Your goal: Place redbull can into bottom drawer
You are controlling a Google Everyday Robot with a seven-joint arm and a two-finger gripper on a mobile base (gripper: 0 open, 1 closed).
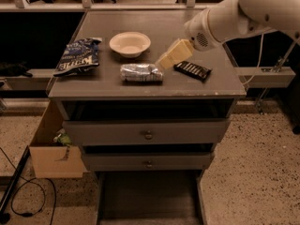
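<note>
On the grey surface [187, 29]: blue chip bag [77, 56] at left, cream bowl [130, 43] further back, redbull can [141, 72] on its side near the front edge, dark candy bar [192, 70] at right. Just beside the can's right end, low over the top: end effector [163, 62].

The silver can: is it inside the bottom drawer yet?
No, the can lies on its side on the tabletop, the gripper close to one end, with the bottom drawer open below.
</note>
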